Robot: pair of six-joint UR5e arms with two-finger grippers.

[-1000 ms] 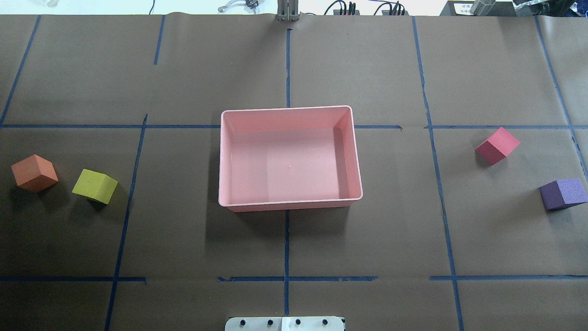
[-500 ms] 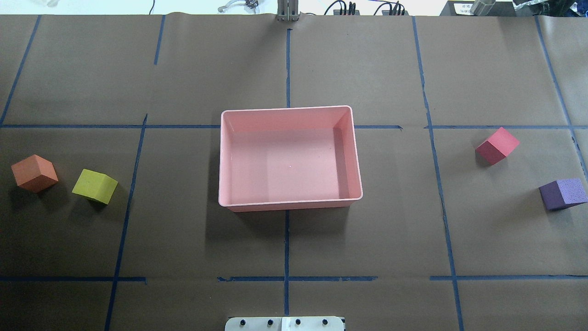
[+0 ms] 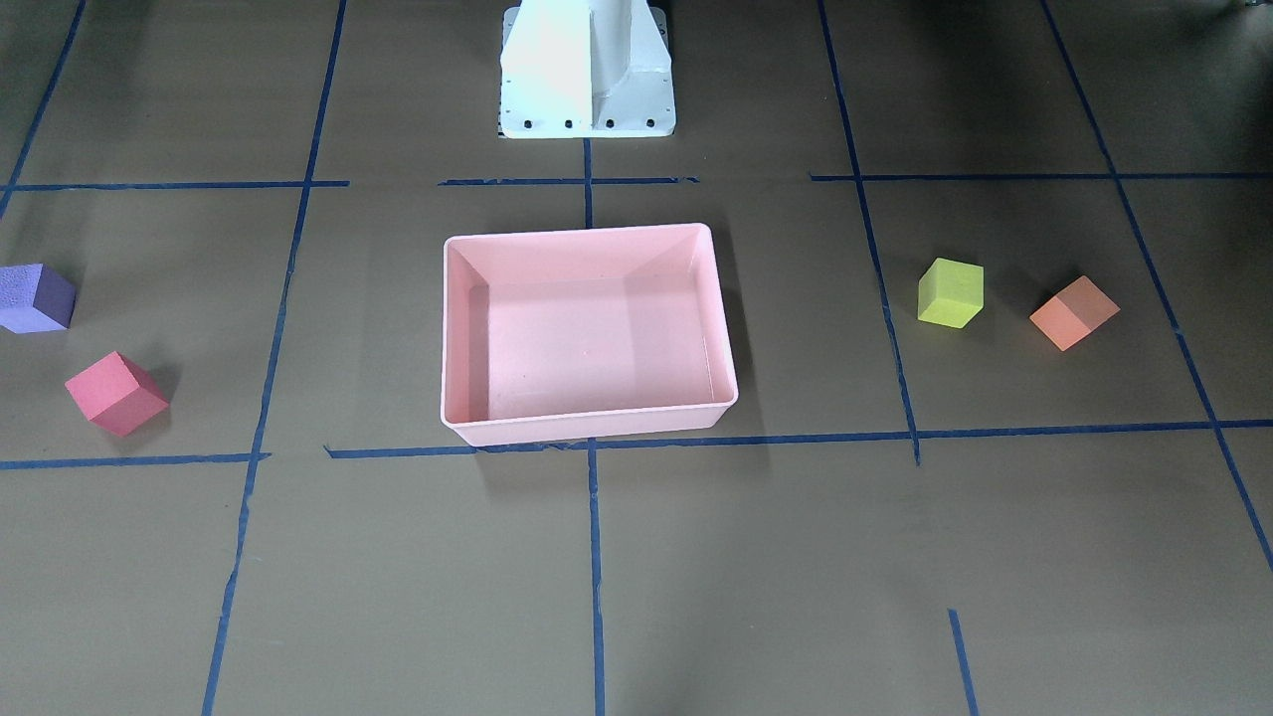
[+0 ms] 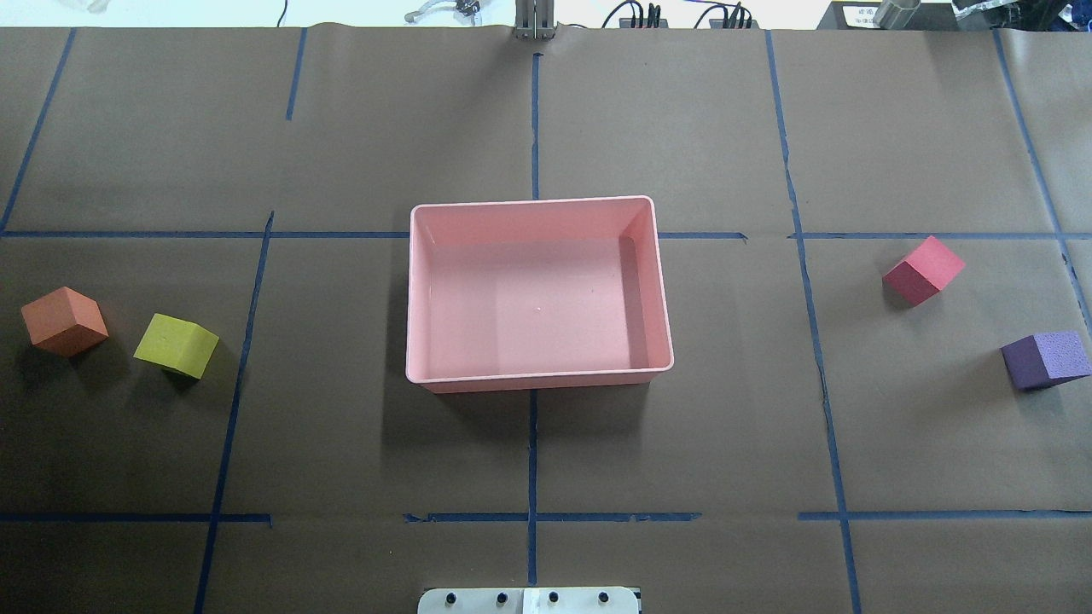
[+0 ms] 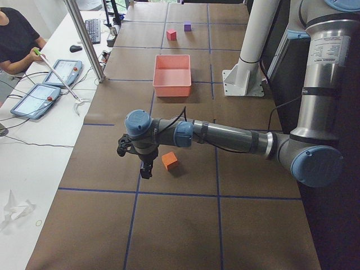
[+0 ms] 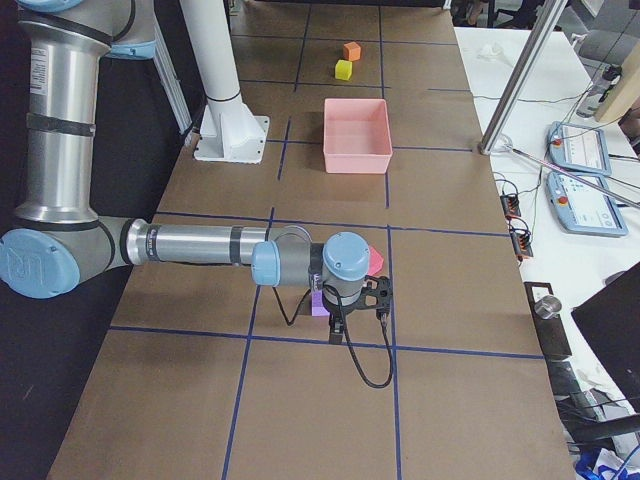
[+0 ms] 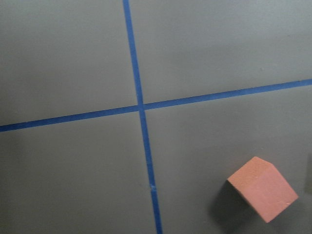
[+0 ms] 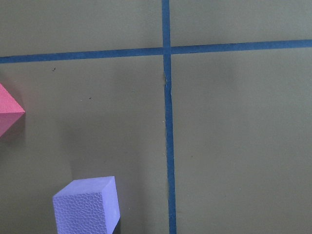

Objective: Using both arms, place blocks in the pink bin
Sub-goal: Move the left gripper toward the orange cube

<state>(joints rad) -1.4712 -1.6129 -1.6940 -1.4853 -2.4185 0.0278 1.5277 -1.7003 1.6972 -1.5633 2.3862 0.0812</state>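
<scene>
We find the pink bin (image 4: 537, 205) central and blocks (image 4: 177, 344) paired at each tabletop (image 4: 682, 443) end, so left end effector (image 5: 145, 170) and right end effector (image 6: 346, 320) each hover by a pair; both are wide open.

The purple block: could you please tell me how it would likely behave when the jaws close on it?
The purple block shows a pitted, spongy-looking face, so it is probably light and may squash slightly, yet offer good friction. It rests flat on the brown paper with square faces, so it should slide rather than roll if pushed.
</scene>
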